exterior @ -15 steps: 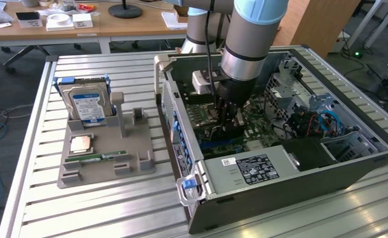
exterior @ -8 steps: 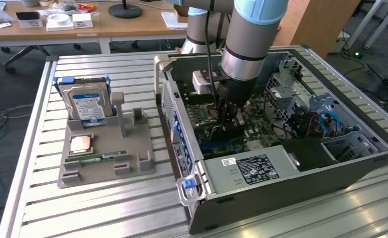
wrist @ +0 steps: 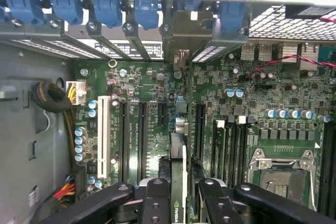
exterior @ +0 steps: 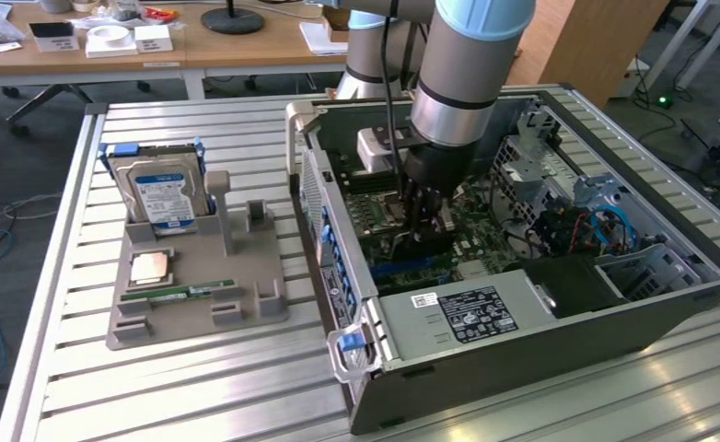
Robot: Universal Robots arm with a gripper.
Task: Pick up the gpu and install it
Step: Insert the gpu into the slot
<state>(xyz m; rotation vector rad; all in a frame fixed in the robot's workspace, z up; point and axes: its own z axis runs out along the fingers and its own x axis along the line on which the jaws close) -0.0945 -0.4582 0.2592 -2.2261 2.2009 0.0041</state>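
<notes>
Inside the open computer case (exterior: 655, 304), the gripper (exterior: 424, 235) hangs low over the motherboard (wrist: 147, 87), its fingers (wrist: 156, 203) clamped on the gpu (wrist: 177, 182). That card stands on edge, running toward the case's rear wall with its row of blue clips (wrist: 105, 11), and sits among the long black slots (wrist: 142, 135) near the board's middle. Open board lies on both sides of it. Near the table's edge at the exterior view's left, a grey holder (exterior: 194, 295) carries a hard drive (exterior: 164, 193).

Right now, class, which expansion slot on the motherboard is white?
The long slot beside the column of round capacitors; the other slots are black.
</notes>
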